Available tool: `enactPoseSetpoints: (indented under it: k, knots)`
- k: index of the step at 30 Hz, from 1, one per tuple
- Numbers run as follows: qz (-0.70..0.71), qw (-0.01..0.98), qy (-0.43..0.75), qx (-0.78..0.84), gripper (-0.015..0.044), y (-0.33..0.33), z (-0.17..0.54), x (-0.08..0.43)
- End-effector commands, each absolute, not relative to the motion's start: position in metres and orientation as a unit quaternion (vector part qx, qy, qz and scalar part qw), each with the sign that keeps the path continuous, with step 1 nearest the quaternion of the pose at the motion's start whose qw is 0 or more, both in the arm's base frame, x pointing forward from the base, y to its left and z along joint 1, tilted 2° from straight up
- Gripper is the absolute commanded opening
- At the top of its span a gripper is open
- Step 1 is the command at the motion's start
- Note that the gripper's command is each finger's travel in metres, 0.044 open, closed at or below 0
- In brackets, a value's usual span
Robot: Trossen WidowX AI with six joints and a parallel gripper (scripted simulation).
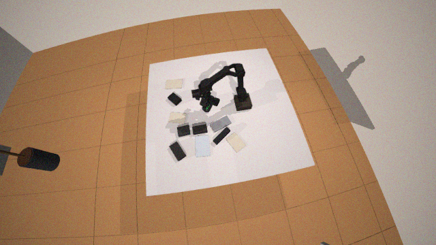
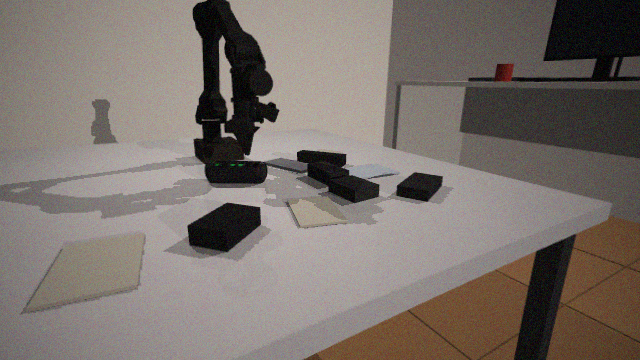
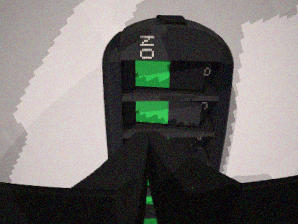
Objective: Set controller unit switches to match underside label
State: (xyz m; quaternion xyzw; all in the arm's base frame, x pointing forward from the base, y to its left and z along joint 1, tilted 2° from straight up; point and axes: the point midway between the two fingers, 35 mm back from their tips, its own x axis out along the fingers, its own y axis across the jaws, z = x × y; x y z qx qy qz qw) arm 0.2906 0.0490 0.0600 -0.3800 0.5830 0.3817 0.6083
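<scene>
The dark grey controller unit [image 1: 207,109] [image 2: 236,175] [image 3: 113,90] sits flat on its base, rockers up. In the wrist view the "ON" marking is at its upper left. The end rocker [image 3: 152,74] and the one beside it [image 3: 152,112] show green faces on the ON side; their numbers are blurred. My gripper [image 2: 247,152] [image 3: 146,141] is shut and empty, pointing down over the third rocker from that end. Whether the tips touch it is unclear. The fingers hide most of the other rockers; bits of green show between them. The underside label is hidden.
A black block [image 1: 174,99] [image 2: 224,227] and a cream plate [image 1: 174,84] [image 2: 90,270] lie to one side. Another cream plate [image 1: 177,118] [image 2: 316,212], several black blocks, a grey plate [image 1: 221,124] and a pale blue plate [image 1: 202,146] lie on the other side.
</scene>
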Motion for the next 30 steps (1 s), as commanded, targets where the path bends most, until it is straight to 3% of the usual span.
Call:
enactPoseSetpoints:
  k: [1,9,30]
  knots:
    - [0.378,0.615,0.577,-0.382,0.0,0.049,0.075,0.293]
    - [0.381,0.612,0.575,-0.387,0.0,0.018,0.078,0.287]
    - [0.38,0.613,0.575,-0.387,0.0,0.012,0.071,0.302]
